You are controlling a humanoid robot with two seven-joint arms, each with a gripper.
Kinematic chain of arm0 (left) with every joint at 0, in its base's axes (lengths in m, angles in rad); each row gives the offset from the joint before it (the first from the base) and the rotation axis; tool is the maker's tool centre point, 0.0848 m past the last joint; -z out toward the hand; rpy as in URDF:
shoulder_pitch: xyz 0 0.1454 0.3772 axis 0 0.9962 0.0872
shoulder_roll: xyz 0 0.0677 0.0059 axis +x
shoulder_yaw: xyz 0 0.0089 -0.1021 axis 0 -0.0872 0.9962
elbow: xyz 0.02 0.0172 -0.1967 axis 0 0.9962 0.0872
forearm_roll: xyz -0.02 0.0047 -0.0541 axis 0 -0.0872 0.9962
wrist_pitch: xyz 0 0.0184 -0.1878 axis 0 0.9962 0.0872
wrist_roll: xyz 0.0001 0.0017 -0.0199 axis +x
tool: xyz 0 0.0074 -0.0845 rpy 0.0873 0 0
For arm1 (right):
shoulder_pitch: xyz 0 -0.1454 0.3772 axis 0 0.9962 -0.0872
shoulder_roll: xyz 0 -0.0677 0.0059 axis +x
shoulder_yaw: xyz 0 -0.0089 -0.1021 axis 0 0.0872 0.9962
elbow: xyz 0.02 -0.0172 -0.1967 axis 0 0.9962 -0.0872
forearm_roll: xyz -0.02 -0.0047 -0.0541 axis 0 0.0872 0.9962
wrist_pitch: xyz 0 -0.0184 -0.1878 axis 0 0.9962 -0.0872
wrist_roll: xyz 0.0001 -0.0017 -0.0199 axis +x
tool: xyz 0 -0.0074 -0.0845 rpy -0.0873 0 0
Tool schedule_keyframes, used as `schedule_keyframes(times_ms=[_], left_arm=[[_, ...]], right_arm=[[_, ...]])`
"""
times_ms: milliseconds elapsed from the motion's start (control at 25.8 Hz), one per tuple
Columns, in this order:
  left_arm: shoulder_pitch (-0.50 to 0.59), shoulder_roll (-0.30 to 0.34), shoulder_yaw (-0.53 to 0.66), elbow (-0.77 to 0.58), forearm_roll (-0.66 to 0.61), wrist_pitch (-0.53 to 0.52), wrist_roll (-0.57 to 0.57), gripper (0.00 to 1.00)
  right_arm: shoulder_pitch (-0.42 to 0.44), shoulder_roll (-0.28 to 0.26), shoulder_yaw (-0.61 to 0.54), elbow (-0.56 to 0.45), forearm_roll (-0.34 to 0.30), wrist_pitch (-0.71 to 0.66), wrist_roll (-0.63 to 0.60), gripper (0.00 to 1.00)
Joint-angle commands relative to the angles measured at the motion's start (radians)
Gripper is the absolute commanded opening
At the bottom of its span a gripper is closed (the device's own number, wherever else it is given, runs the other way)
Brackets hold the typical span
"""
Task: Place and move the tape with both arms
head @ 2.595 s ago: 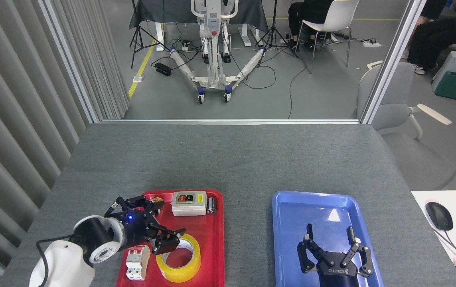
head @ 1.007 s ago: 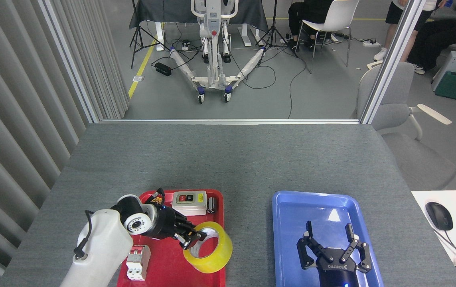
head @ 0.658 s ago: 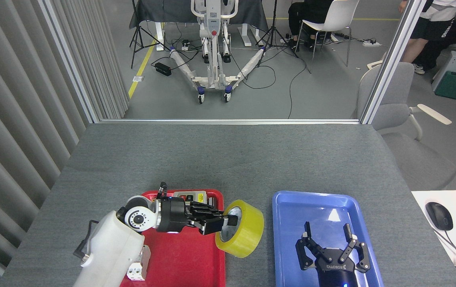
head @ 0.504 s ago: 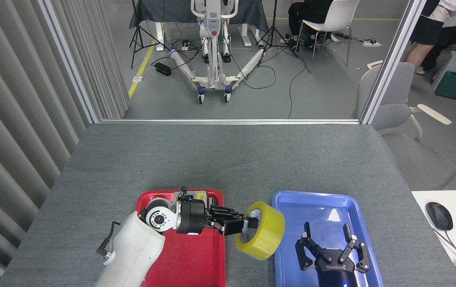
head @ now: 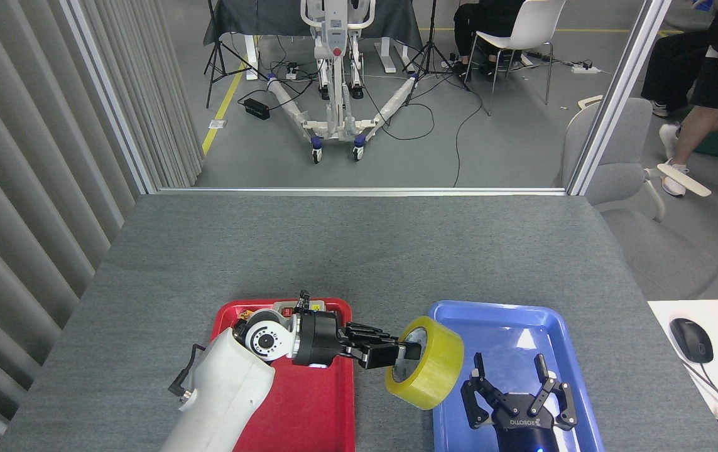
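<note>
The yellow tape roll (head: 429,367) hangs in the air, tilted on its side, over the left rim of the blue tray (head: 522,323). My left gripper (head: 399,355) reaches in from the left and is shut on the roll's wall, one finger inside the white core. My right gripper (head: 512,389) stands open over the near part of the blue tray, fingers pointing up, just right of the roll and apart from it.
A red tray (head: 327,408) lies under my left arm, with a grey switch box (head: 299,307) partly hidden at its far end. A mouse (head: 690,339) and keyboard sit on a white desk at the right. A person's legs show at the far right.
My left gripper took the tape off the red tray, lifted it and carried it rightward to the blue tray's left rim. The right gripper sank slightly and stayed open.
</note>
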Motion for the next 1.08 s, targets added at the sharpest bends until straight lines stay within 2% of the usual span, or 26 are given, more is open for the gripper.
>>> schedule_keyframes(times_ms=[0, 1046], left_arm=[[0.001, 0.002, 0.0, 0.0, 0.0, 0.0, 0.0, 0.0], [0.004, 0.008, 0.003, -0.009, 0.011, 0.0, 0.002, 0.0]], right_arm=[[-0.006, 0.0, 0.001, 0.003, 0.0, -0.004, -0.001, 1.0], [-0.015, 0.012, 0.004, 0.014, 0.0, -0.005, 0.003, 1.0]])
